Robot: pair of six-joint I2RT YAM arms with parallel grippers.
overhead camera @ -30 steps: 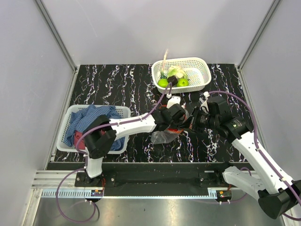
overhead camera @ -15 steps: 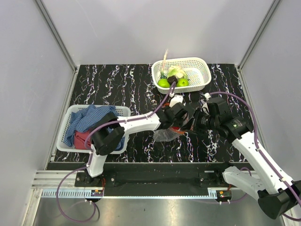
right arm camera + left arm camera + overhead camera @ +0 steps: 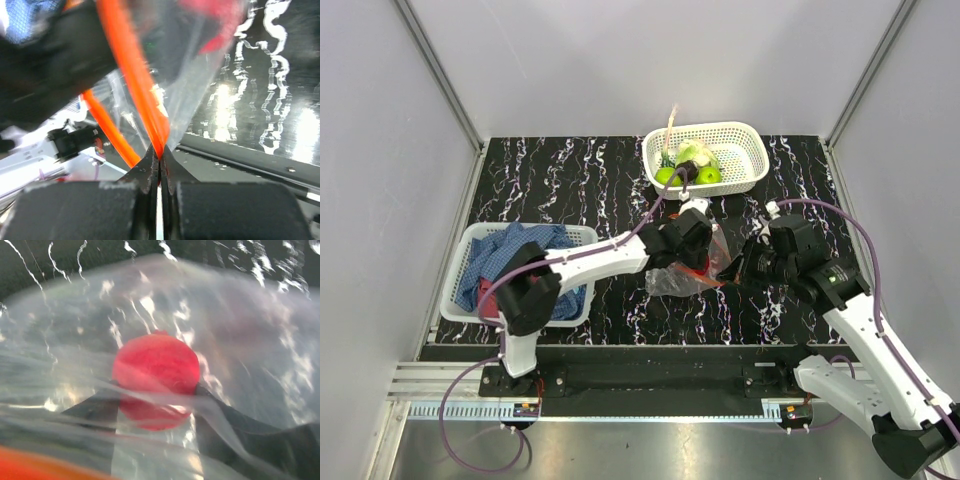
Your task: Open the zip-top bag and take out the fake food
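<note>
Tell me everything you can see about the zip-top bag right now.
The zip-top bag is a clear, crinkly plastic pouch with an orange-red zip strip along its mouth, which is parted. It is at the middle of the table. The right pincer is shut on the strip; the left pincer is against the bag, grip unclear. A red piece lies inside.

place: robot lab test cell | walls: plain pale panels (image 3: pixel 380 150) in aluminium framing (image 3: pixel 440 75) | surface: black marbled tabletop (image 3: pixel 570 180) | rig: left arm (image 3: pixel 590 262), right arm (image 3: pixel 865 335) bolted at table edge, purple cables (image 3: pixel 455 440)
</note>
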